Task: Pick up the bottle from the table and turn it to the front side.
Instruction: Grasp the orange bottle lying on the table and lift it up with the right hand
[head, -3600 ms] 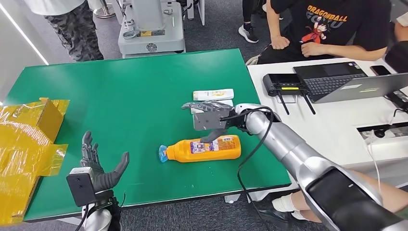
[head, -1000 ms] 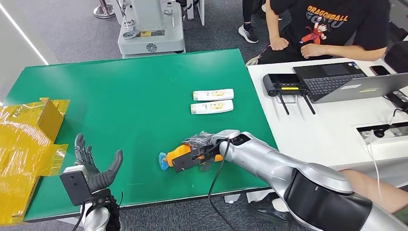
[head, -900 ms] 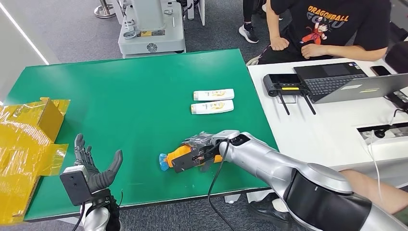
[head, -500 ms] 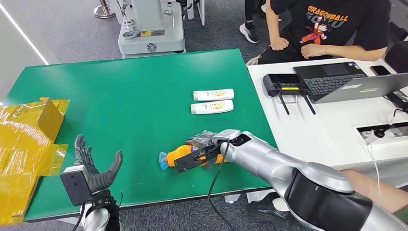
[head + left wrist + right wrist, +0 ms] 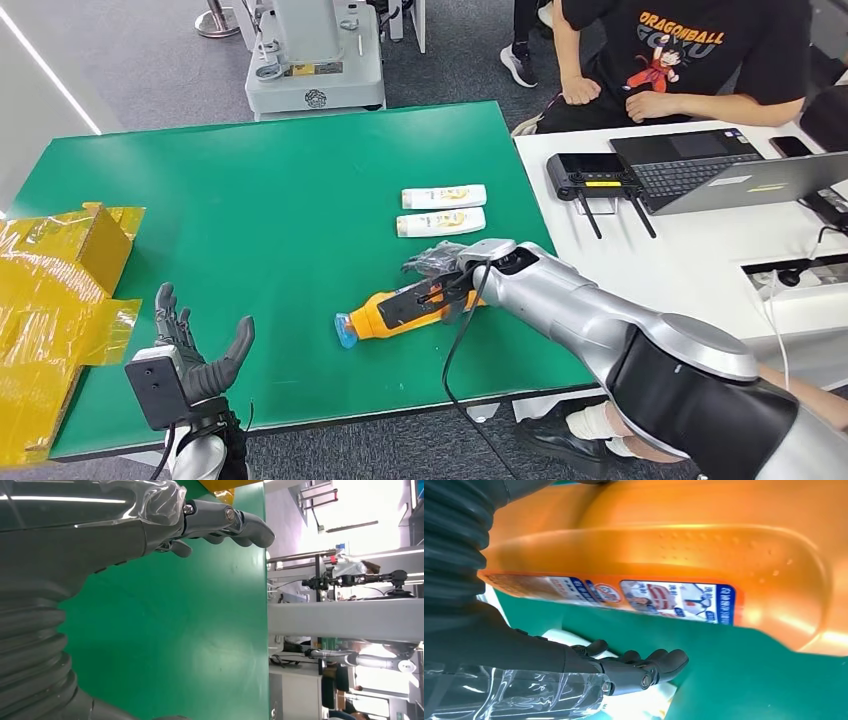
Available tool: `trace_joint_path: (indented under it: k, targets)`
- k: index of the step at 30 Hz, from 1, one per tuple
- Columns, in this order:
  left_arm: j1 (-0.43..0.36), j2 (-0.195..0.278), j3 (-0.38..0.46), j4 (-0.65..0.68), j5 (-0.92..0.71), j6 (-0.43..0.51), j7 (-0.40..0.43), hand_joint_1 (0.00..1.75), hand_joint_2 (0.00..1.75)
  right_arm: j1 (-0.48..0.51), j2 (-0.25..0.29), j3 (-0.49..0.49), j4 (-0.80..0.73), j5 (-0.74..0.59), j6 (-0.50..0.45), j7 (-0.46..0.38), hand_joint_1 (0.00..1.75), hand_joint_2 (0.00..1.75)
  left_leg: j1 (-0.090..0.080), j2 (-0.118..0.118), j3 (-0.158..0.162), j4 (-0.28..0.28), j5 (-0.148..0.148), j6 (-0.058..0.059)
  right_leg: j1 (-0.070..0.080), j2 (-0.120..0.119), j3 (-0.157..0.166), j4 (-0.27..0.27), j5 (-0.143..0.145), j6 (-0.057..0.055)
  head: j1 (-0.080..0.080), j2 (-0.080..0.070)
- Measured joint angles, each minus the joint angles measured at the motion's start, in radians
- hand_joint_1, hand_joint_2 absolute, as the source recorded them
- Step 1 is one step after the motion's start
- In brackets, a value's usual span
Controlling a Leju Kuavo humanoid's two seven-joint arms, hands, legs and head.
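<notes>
Bottle (image 5: 400, 312), orange with a blue cap, lies tilted near the front of the green table (image 5: 260, 200), its cap end pointing toward the robot's left side, and the right hand (image 5: 440, 280) grips its wide end from above; in the right wrist view the orange body (image 5: 664, 560) with its label sits against the palm while dark fingers (image 5: 644, 667) reach out along the table side. Left hand (image 5: 195, 350) hovers at the table's front edge, holding nothing, fingers spread apart. Two white tubes (image 5: 442, 210) lie side by side just behind the bottle, and crumpled yellow packaging (image 5: 60, 290) rests at the table's left end.
</notes>
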Motion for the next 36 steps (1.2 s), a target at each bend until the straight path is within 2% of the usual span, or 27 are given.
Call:
trace_joint_path:
  k: [25,36]
  targets:
    - [0.0,0.0,0.0,0.0,0.005,-0.006,0.001,0.0,1.75,0.002,-0.021,-0.002,-0.006,-0.016,-0.013,0.001,0.0,1.75,0.0,0.0,0.0,0.0,0.0,0.0,0.0,0.0,0.0,0.0,0.0,0.0,0.0,0.0]
    - [-0.002,0.0,0.0,0.0,0.016,-0.011,0.001,0.0,1.75,0.066,-0.021,-0.002,-0.006,-0.027,-0.019,-0.021,0.0,1.75,0.0,0.0,0.0,0.0,0.0,0.0,0.0,0.0,0.0,0.0,0.0,0.0,0.0,0.0]
